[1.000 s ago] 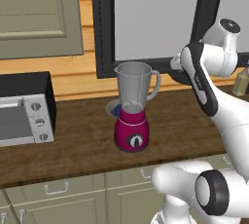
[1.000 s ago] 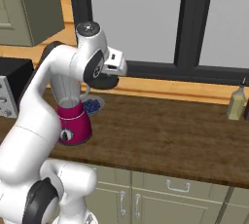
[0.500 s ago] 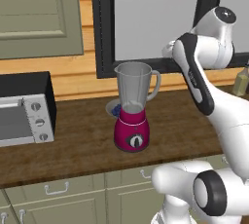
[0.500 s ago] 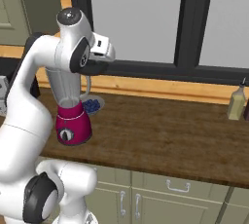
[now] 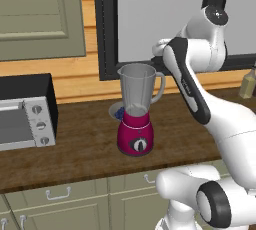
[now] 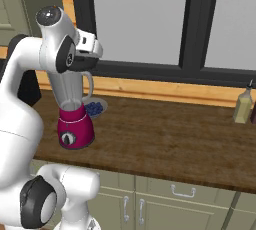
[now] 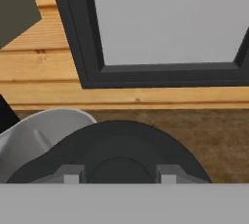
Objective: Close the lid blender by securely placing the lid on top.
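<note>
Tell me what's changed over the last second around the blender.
The arm has swung across toward the blender, bringing the pincer with the black lid close above the jar's open mouth. The lid stays clamped, not yet seated. Blender, toaster oven and bottle haven't moved.

There are no words, numbers or signs to read anywhere. The blender [image 5: 135,124] has a whitish round dial with a small dark mark on it, but it is too small to tell what it is. The toaster oven [image 5: 25,111] has three round knobs with no labels that can be read. The bottle [image 6: 243,107] by the window shows no label.
</note>
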